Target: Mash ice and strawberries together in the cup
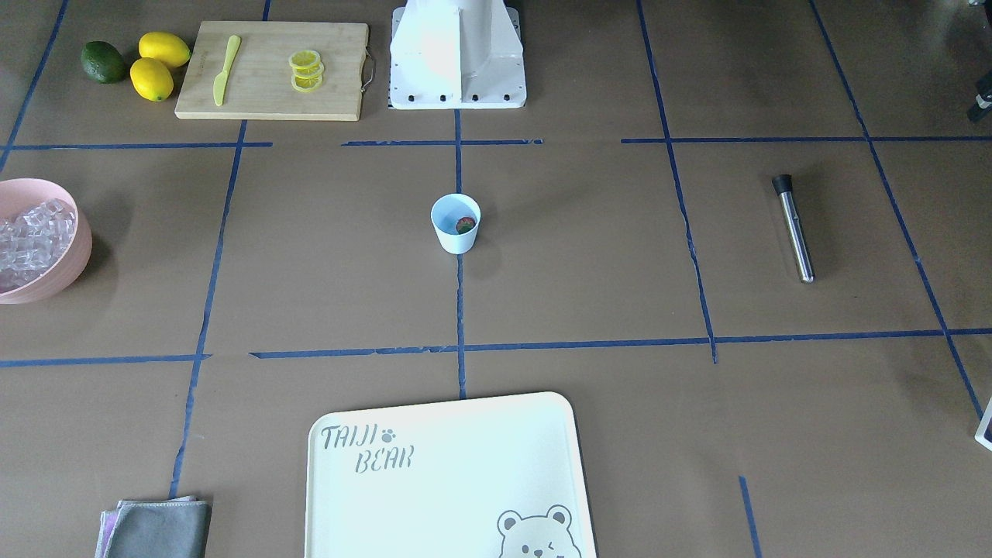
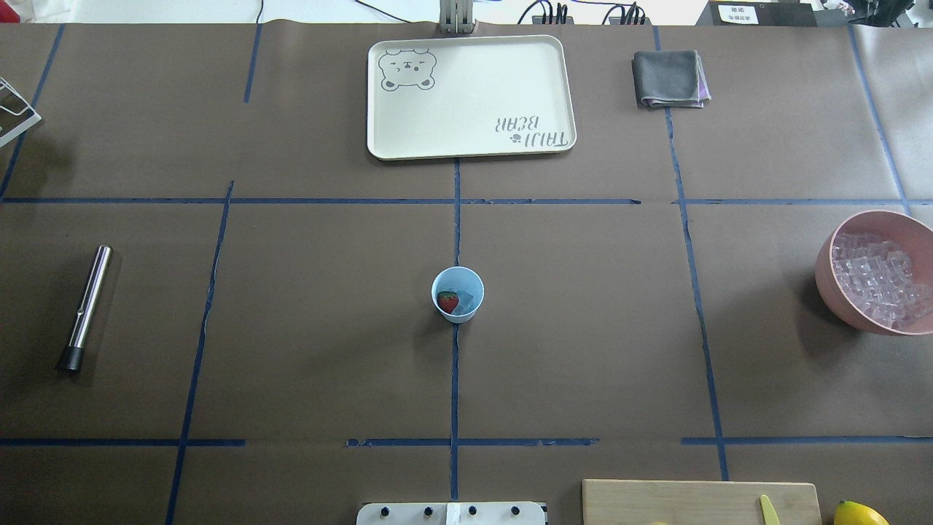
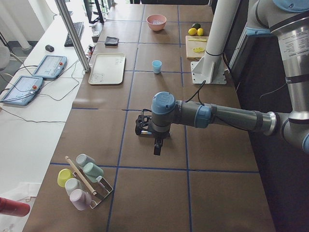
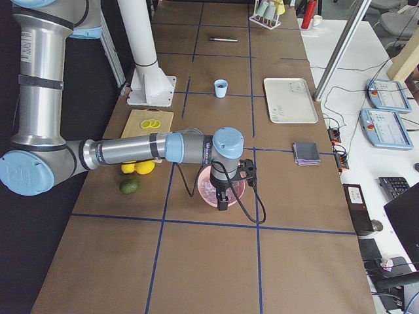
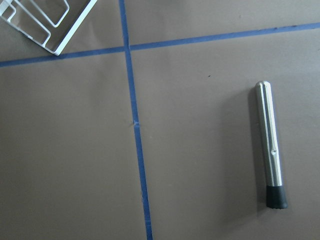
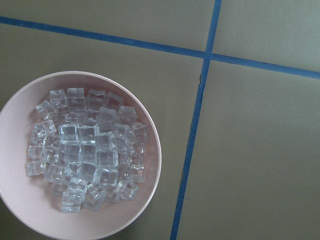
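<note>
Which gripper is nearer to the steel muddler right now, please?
Left. The left gripper hovers above the table close beside the muddler; the right gripper hovers over the pink bowl at the table's opposite end.

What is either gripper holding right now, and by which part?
Nothing that shows: left gripper and right gripper hang bare; the muddler lies untouched, the cup stands alone.

The table [image 2: 583, 328] is surfaced in brown paper, gridded by blue tape lines [image 2: 328, 200]. Resting directly on it:

- **Centre:** the cup [image 2: 457, 294], on the centre line.
- **Robot's left:** a steel muddler [image 2: 87, 306].
- **Robot's right:** a pink bowl [image 1: 74, 263], a cutting board [image 1: 263, 85], two lemons [image 1: 164, 49] and a green fruit [image 1: 103, 62].
- **Far edge:** a tray [image 2: 466, 95] and a grey cloth [image 2: 669, 79].
</note>
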Robot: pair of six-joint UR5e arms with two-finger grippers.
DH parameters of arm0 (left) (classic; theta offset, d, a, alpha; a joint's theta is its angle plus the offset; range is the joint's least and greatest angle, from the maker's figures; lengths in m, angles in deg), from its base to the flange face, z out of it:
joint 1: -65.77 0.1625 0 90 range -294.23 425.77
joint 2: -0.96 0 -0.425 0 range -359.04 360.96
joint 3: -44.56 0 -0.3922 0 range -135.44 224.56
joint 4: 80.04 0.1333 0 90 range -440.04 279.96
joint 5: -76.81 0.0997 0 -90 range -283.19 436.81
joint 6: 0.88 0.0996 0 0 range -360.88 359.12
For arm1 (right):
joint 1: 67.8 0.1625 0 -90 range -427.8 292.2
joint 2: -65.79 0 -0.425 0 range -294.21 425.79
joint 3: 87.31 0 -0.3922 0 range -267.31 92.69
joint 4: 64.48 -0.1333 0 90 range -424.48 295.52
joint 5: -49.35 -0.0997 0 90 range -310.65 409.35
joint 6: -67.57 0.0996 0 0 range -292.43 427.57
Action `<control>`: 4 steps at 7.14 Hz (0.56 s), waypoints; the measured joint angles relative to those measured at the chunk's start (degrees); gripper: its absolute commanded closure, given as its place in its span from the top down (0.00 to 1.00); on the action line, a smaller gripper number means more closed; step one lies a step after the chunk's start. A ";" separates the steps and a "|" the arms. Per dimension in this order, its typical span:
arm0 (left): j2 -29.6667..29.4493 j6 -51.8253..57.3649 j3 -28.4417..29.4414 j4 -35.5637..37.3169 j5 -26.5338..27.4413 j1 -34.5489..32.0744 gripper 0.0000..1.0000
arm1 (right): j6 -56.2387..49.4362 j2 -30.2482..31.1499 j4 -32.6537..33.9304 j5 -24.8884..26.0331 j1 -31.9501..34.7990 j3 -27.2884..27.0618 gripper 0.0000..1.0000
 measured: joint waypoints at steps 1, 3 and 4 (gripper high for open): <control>-0.41 0.03 0.85 -0.08 -0.02 0.06 1.00 | 0.02 -0.09 -0.03 -0.18 0.00 0.19 1.00; -1.04 0.02 0.89 -0.37 -0.31 0.12 1.00 | -0.13 -0.14 -0.12 -0.59 0.00 -0.54 1.00; -1.56 -0.01 1.09 -0.42 -0.29 0.16 1.00 | -0.19 -0.13 -0.13 -0.87 0.00 -1.25 1.00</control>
